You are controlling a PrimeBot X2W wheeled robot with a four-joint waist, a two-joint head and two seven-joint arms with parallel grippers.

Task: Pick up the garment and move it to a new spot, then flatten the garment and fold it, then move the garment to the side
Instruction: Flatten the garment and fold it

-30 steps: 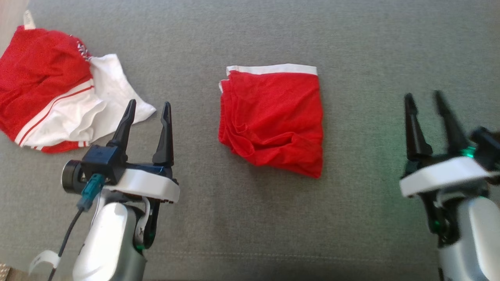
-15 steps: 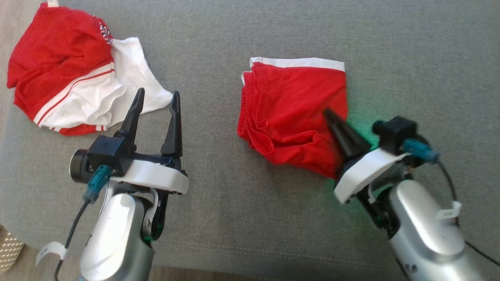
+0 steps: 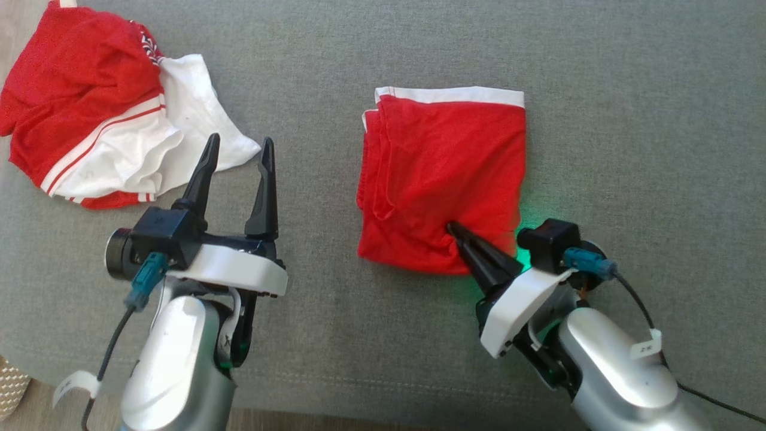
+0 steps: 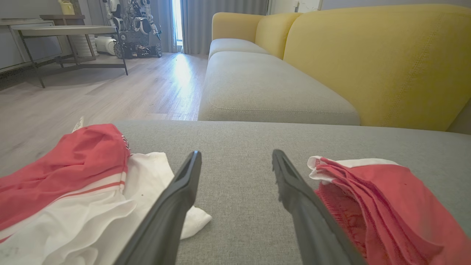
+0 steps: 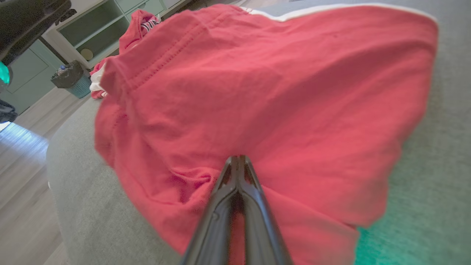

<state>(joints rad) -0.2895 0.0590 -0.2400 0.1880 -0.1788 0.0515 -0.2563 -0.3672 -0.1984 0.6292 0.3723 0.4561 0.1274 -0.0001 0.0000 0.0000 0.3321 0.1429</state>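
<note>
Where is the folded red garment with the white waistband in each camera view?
Head view: folded red garment at centre, right gripper pinching it near its lower edge.
Left wrist view: lower right.
Right wrist view: across the middle.
Shared landmark: crumpled red-and-white garment.

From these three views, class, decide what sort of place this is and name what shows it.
Probably a living room: a yellow-backed sofa with grey seat cushions, wood flooring, and long grey curtains.
</note>
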